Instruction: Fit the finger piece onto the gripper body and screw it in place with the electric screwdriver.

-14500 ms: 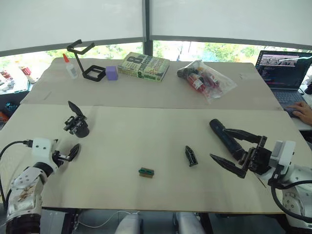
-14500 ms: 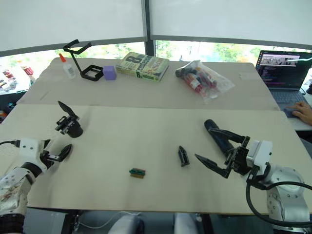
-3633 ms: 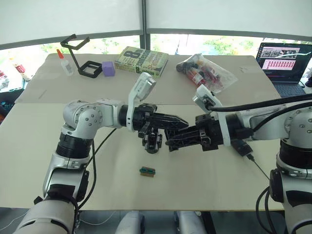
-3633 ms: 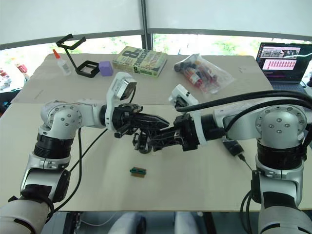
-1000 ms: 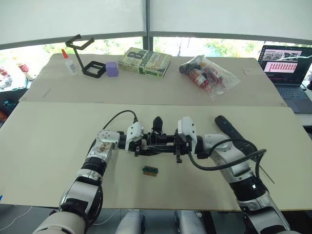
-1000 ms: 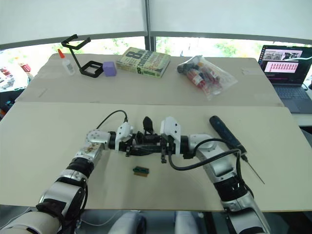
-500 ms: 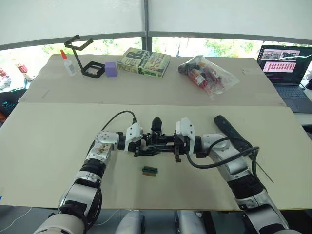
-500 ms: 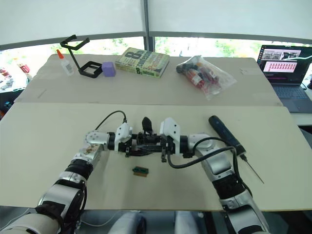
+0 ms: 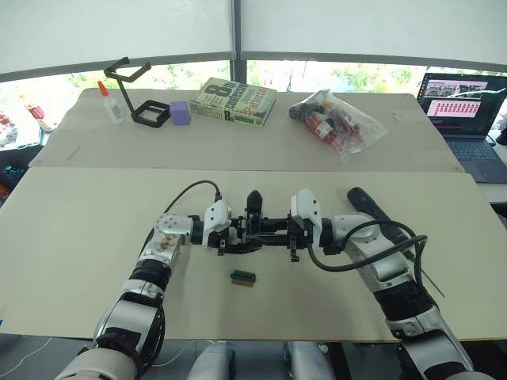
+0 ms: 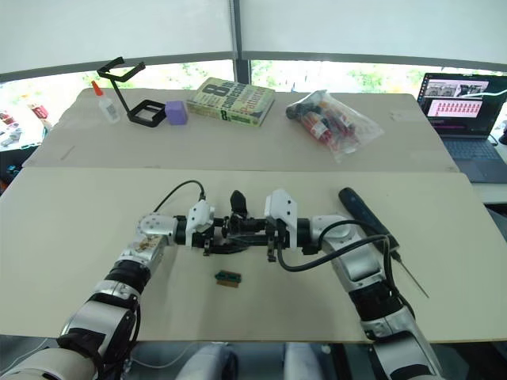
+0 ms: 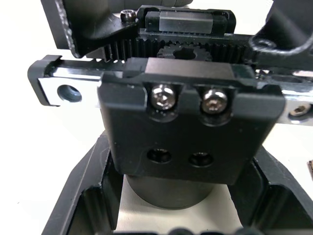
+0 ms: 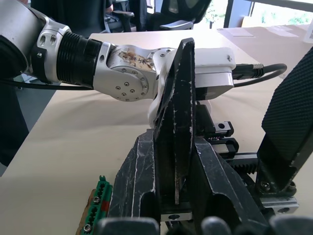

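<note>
beige table [image 9: 95, 237]: left claw clamps gripper body [image 9: 252, 226], right claw finger piece

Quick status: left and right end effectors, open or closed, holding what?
Left end effector: closed on the gripper body.
Right end effector: closed on the finger piece, at the gripper body.

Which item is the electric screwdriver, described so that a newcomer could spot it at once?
Start on the near cream tabletop and look at its right half. The long matte-black cylindrical electric screwdriver lies there diagonally, with a thin metal bit at its near end. It is far longer than the small green-and-brown block nearby.
</note>
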